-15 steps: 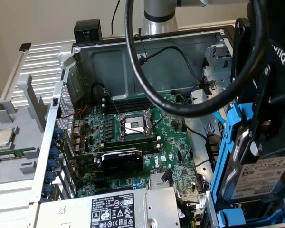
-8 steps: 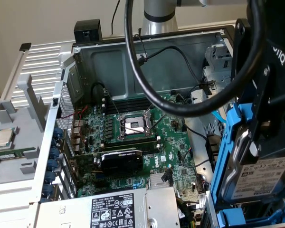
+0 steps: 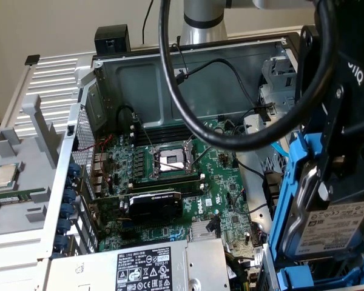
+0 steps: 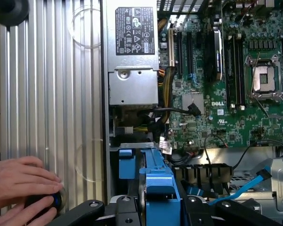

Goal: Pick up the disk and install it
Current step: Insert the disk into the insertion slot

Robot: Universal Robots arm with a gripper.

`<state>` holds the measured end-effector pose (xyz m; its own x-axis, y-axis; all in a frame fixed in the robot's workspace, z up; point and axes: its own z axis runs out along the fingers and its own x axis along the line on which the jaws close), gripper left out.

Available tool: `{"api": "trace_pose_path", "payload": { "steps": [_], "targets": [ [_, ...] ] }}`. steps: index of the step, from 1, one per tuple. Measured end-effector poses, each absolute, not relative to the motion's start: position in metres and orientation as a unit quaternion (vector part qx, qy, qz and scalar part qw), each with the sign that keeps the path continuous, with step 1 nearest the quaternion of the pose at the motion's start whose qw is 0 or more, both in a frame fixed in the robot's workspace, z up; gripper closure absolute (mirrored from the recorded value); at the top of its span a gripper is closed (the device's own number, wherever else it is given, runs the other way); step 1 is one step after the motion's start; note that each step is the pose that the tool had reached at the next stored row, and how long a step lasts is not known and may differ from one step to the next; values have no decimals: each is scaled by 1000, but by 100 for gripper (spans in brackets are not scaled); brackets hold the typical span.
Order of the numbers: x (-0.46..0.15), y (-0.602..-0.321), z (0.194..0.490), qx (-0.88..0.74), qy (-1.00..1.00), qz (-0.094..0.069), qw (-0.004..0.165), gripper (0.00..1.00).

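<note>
**A:** Blue plastic frame, grey drive, white label. Where is it?
**B:** The disk (image 3: 337, 227) is upright at the exterior view's right, above the near right corner of the open computer case (image 3: 139, 79).
**A:** Gripper (image 4: 160, 209)?
**B:** Clenched on the disk's blue frame, one black finger on each side.
**A:** Other entries?
**B:** Green motherboard (image 3: 230, 206) with a bare CPU socket (image 3: 173, 160). Power supply (image 3: 151, 267) at the near edge, warning label up. Processor chip (image 3: 5, 176) outside the case, at the exterior view's left. A person's hand (image 4: 21, 186) on a ribbed metal panel (image 4: 61, 94), touching a dark knob (image 4: 49, 202).
</note>
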<state>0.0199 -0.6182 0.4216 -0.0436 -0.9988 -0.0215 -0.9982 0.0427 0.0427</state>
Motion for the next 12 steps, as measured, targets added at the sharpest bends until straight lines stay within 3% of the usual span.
{"api": "trace_pose_path", "payload": {
  "steps": [6,9,12],
  "targets": [
    [20,-618,421,691,-722,-23,7,61],
    [20,-618,421,691,-723,-23,7,48],
    [20,-618,421,691,-723,-23,7,48]
  ]
}}
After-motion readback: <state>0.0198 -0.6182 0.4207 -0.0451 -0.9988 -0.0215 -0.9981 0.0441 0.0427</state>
